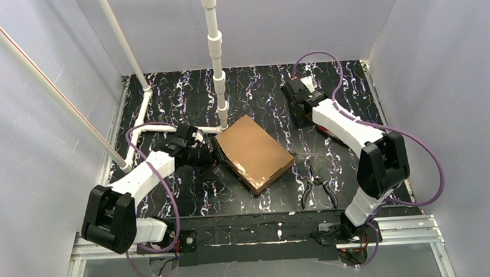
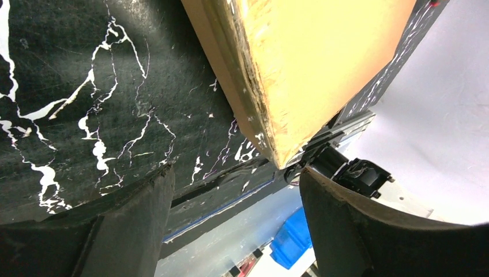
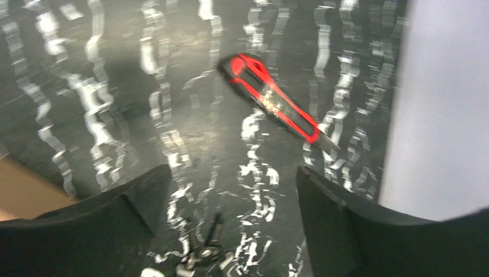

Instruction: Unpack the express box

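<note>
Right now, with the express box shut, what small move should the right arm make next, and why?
Probably lower the right pincer onto the red utility knife and close. That pincer hangs open and empty above the knife, the express box looks taped shut along its edge, and the left pincer sits open beside the box.

L fingers (image 2: 121, 231) & R fingers (image 3: 92, 231) spread wide.
</note>
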